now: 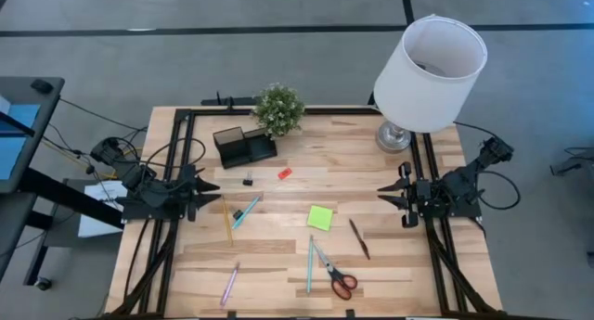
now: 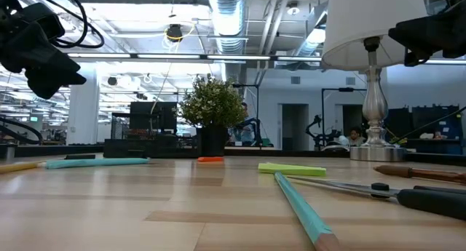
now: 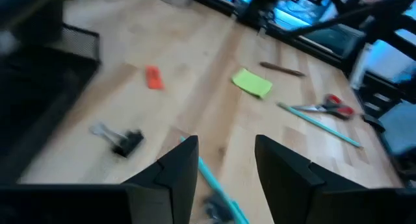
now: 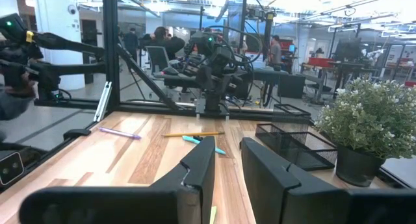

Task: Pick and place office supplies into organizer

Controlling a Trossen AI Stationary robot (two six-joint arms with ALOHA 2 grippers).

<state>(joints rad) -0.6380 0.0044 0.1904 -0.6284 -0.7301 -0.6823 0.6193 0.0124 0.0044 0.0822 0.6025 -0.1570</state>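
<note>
The office supplies lie scattered on the wooden table: a black clip (image 1: 248, 181), a red piece (image 1: 284, 173), a yellow pencil (image 1: 226, 220), a teal pen (image 1: 246, 211), a lime-green sticky-note square (image 1: 320, 217), a brown pen (image 1: 359, 238), a second teal pen (image 1: 310, 262), red-handled scissors (image 1: 336, 275) and a pink pen (image 1: 230, 283). The black organizer (image 1: 243, 146) stands near the far edge. My left gripper (image 1: 209, 188) hovers open at the left side, with the teal pen (image 3: 214, 178) ahead of it. My right gripper (image 1: 385, 192) waits open at the right side.
A green potted plant (image 1: 278, 109) stands just right of the organizer. A white-shaded lamp (image 1: 429, 74) occupies the far right corner. Dark rails run along the table's left and right sides under each arm. Some of the supplies lie between the two grippers.
</note>
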